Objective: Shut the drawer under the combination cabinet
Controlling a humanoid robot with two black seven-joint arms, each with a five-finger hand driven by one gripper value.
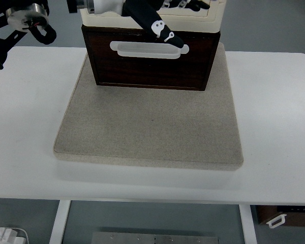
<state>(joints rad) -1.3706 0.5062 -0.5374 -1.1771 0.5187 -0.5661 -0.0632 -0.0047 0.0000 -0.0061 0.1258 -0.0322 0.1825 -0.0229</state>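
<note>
The dark brown drawer point(151, 68) sits under the cream cabinet point(213, 18) at the back of the mat, its front face toward me. A pale translucent handle point(148, 49) runs across its upper part. My left hand point(165, 23), white and black, is raised at the picture's top in front of the cream cabinet, above the handle. Its fingers are spread and hold nothing, and the black thumb point(162, 31) points down toward the handle's right end without touching it. The black left arm point(25, 15) comes in from the top left corner.
A beige felt mat point(150, 127) covers the middle of the white table point(274, 117), with the cabinet on its far part. Under the table, a brown box point(287, 216) shows at the bottom right and a white plug point(5, 235) at the bottom left.
</note>
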